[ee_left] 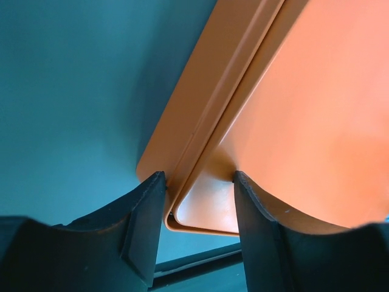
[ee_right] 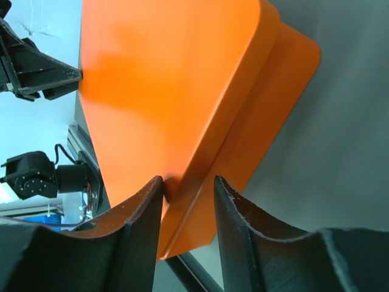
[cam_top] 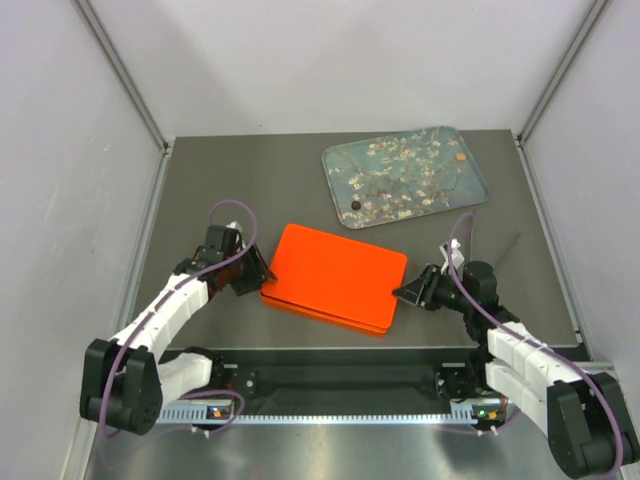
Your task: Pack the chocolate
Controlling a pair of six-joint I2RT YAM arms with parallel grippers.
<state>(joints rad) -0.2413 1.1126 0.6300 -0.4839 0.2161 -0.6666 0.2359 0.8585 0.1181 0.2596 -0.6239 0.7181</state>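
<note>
Risk of tipping or skidding the orange box [cam_top: 335, 275] on any uneven lift: taken only at the near left corner and the middle of the right side, on thin rims, with little bite. Risk too of knocking the lid askew, or of dragging lid and base up together, with both holds set right at the seam. Left gripper [ee_left: 199, 179] astride the box's left corner, right gripper [ee_right: 188, 182] astride the middle of its right side. Jaws part-way apart on both; firm pinch or mere straddle, impossible to tell from either wrist view. Box mid-tabletop, toward the near edge, lid on. Out on the blossom tray [cam_top: 405, 175] at the tabletop's far right corner: a dark chocolate [cam_top: 357, 204] by the tray's near left corner, a pale tan chocolate [cam_top: 460, 157] by its far right edge. Kept out of the box only by the closed lid.
</note>
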